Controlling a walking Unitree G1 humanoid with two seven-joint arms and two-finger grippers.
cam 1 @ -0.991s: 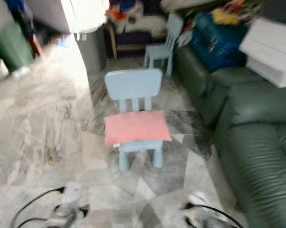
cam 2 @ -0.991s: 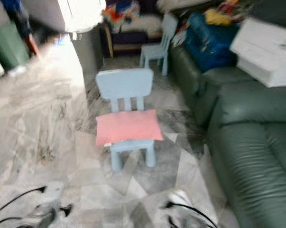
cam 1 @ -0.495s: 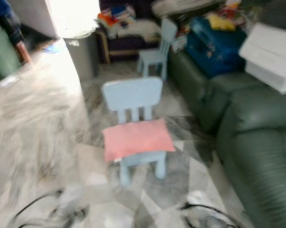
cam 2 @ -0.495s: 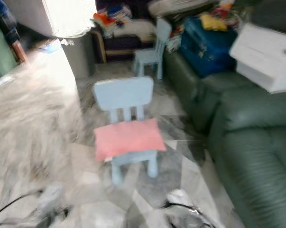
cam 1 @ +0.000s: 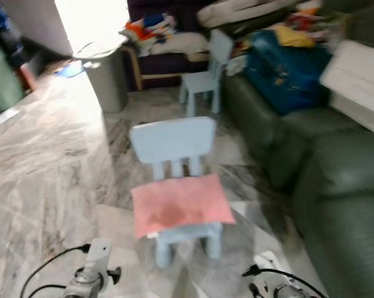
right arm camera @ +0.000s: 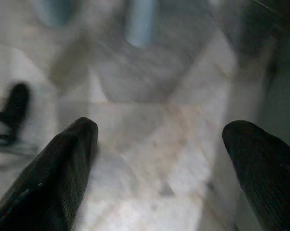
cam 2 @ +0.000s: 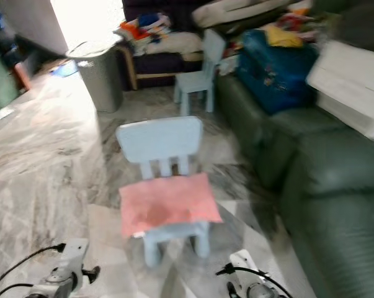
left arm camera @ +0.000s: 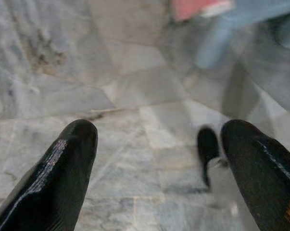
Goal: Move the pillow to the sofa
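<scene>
A flat pink pillow (cam 1: pixel 181 205) lies on the seat of a small light-blue chair (cam 1: pixel 173 139) in the middle of the marble floor. The dark green sofa (cam 1: pixel 342 192) runs along the right side. My left gripper (left arm camera: pixel 159 168) hangs low at the left, open over bare tiles, with the pillow's corner (left arm camera: pixel 197 7) and a chair leg far off in its wrist view. My right gripper (right arm camera: pixel 164 168) hangs low at the right, open, with nothing between its fingers (right arm camera: pixel 63 168) but floor.
A second blue chair (cam 1: pixel 205 71) and a grey bin (cam 1: pixel 106 74) stand further back. A blue bag (cam 1: pixel 286 71) and white boxes (cam 1: pixel 360 84) sit on the sofa's far part. Clutter fills the dark couch at the back. Open floor lies to the left.
The whole picture has shifted: the chair and pillow now sit lower and larger in view, so the camera has come closer. Both arms still hang low.
</scene>
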